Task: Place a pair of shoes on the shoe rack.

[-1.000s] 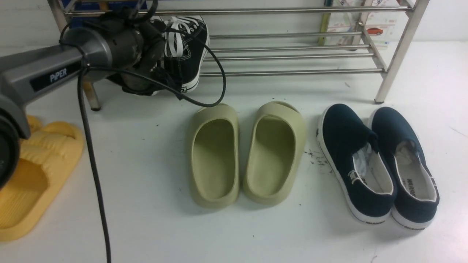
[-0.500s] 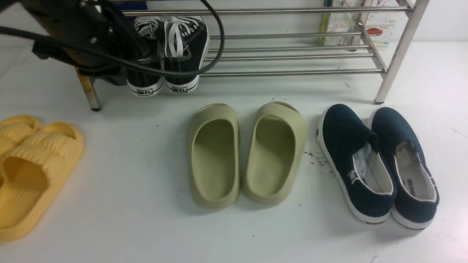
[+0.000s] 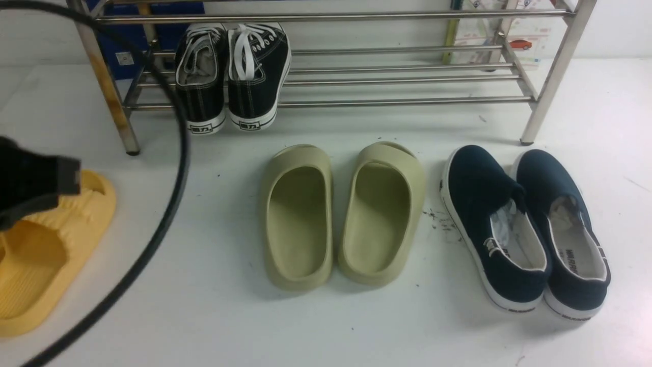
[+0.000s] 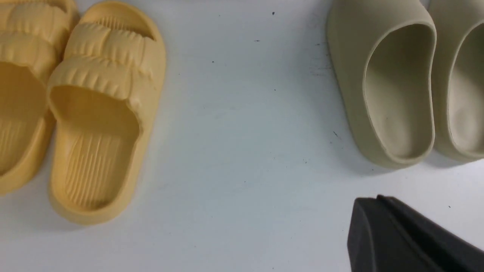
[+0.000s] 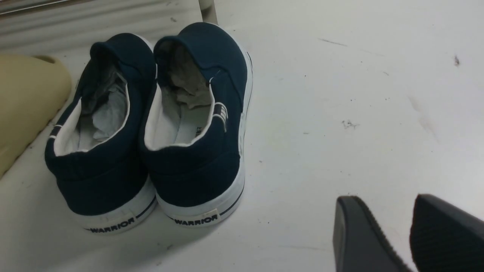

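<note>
Below me: white floor (image 3: 214, 316), scuffed, w/ dark crumbs near the navy slip-ons (image 3: 527, 229). Those sit on my right side – pair side by side, touching, heels toward me, crumpled paper stuffed inside, "WARRIOR" on the heel tabs in my right wrist view. Olive-green slides (image 3: 344, 214) in the middle, also paired & touching, heel ends toward me. Yellow ribbed slides (image 3: 46, 250) on my left, partly cut off at the frame edge – both visible in my left wrist view, side by side. Behind, a blue panel (image 3: 170, 35) at left & some printed paper (image 3: 524, 38) at right.
</note>
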Action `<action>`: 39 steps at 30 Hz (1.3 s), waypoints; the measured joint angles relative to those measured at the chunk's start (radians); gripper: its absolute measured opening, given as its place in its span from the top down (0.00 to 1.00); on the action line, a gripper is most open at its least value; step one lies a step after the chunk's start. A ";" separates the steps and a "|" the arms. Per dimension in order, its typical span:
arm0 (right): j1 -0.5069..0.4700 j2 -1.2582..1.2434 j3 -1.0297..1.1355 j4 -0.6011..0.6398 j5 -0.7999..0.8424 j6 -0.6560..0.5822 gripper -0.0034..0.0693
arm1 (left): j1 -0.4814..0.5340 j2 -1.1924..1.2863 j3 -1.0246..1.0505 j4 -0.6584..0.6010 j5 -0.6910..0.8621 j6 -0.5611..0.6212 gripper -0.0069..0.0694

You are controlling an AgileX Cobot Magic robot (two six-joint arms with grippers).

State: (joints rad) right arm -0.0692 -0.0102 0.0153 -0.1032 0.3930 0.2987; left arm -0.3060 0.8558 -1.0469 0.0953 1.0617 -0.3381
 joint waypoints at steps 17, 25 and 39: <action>0.000 0.000 0.000 0.000 0.000 0.000 0.62 | 0.000 -0.287 0.066 -0.079 0.188 -0.003 0.89; 0.000 0.000 0.000 0.000 0.000 0.000 0.61 | 0.004 -0.321 0.139 -0.046 0.172 -0.005 0.92; 0.000 0.000 0.000 0.000 0.000 0.000 0.61 | 0.297 -0.818 0.831 -0.199 -0.739 0.112 0.93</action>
State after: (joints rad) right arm -0.0692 -0.0102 0.0153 -0.1032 0.3930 0.2987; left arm -0.0092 0.0378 -0.2160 -0.1039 0.3231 -0.2264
